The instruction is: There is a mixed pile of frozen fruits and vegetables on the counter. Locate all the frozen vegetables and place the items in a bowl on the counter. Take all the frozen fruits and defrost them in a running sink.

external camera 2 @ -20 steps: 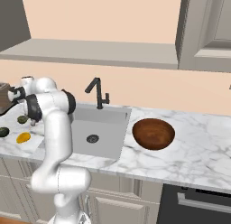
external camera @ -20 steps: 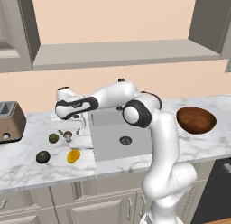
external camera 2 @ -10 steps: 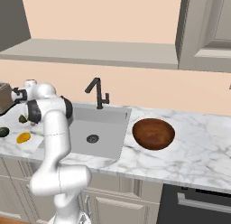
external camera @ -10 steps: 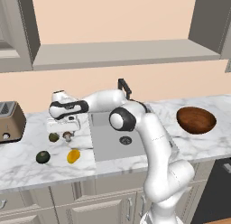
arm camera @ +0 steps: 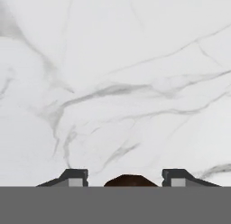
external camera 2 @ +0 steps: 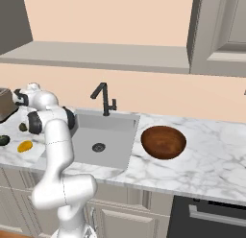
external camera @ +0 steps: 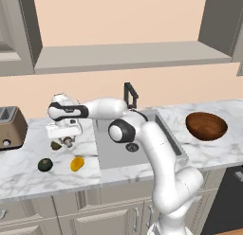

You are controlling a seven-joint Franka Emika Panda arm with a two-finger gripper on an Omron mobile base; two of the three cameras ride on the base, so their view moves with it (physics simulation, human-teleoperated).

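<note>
My gripper (external camera: pixel 66 138) hangs low over the white marble counter (external camera: pixel 28 177), left of the sink (external camera: pixel 124 145). In the hand view the mushroom's brown cap (arm camera: pixel 131 180) sits between the two fingertips (arm camera: pixel 74 175), and the gripper (arm camera: pixel 125 177) is half closed, with narrow gaps showing on both sides of the cap. The mushroom (external camera: pixel 70 143) is right under the hand. A small olive-green fruit (external camera: pixel 56 145) lies just left of it. The dark green ball (external camera: pixel 45 164) and the orange-yellow fruit (external camera: pixel 77 163) lie nearer the front edge. The reddish-brown bowl (external camera: pixel 205 126) stands right of the sink.
A toaster (external camera: pixel 9 127) stands at the far left by the wall. The black faucet (external camera: pixel 129 94) rises behind the basin. From the right base view the bowl (external camera 2: pixel 163 142), sink (external camera 2: pixel 101 138), orange-yellow fruit (external camera 2: pixel 24 146) and dark green ball (external camera 2: pixel 4 140) show.
The arm has stretched further left and the hand has dropped over the mushroom. The jaws have narrowed from wide open to half closed around its cap.
</note>
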